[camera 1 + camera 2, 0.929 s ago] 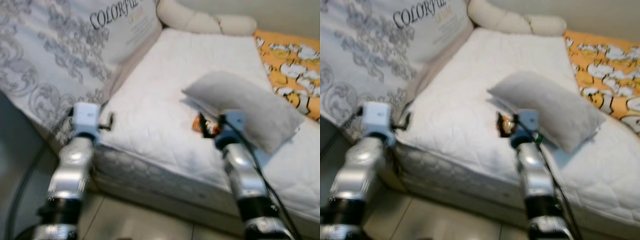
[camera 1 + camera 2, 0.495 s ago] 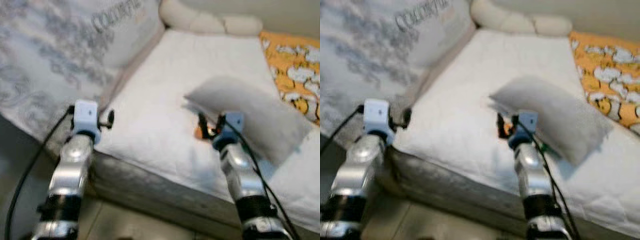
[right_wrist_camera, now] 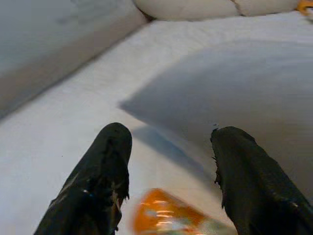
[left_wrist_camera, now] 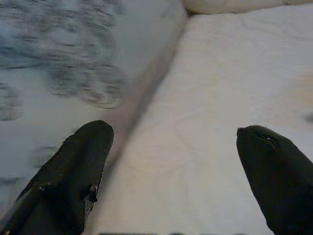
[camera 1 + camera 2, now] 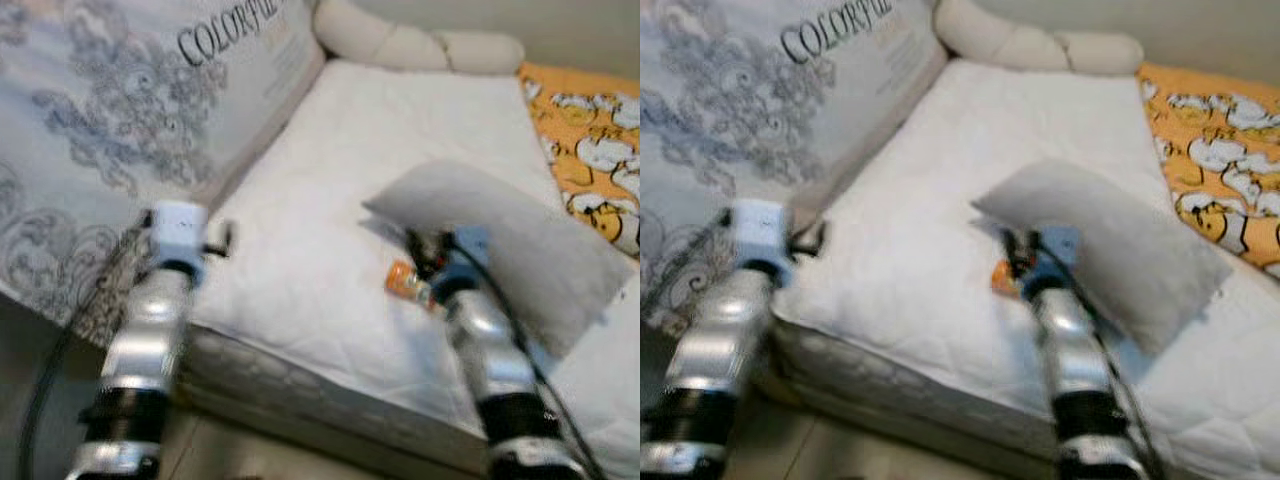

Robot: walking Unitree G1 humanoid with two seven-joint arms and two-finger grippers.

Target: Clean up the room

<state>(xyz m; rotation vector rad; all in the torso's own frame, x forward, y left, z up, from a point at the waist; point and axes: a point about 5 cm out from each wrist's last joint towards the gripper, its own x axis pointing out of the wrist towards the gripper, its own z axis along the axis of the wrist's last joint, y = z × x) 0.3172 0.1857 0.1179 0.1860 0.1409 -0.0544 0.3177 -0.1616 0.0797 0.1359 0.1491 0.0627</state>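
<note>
Head views: a bed [image 5: 330, 250] with a white quilted mattress carries a grey pillow [image 5: 510, 240] toward 2 o'clock of centre. A small orange packet [image 5: 403, 282] lies on the mattress just beside the pillow's near edge, at its 8 o'clock. The right gripper [image 3: 168, 161] hovers directly over the packet, jaws spread with the packet between and below the fingertips, not pinched. The left gripper [image 4: 171, 161] hangs over the mattress's left edge at 9 o'clock, jaws spread and holding nothing. A patterned upright mattress [image 5: 110, 130] printed "COLORFUL" leans alongside. An orange cartoon-print sheet [image 5: 590, 150] lies at 2 o'clock; a cream bolster [image 5: 420, 40] at 12 o'clock.
</note>
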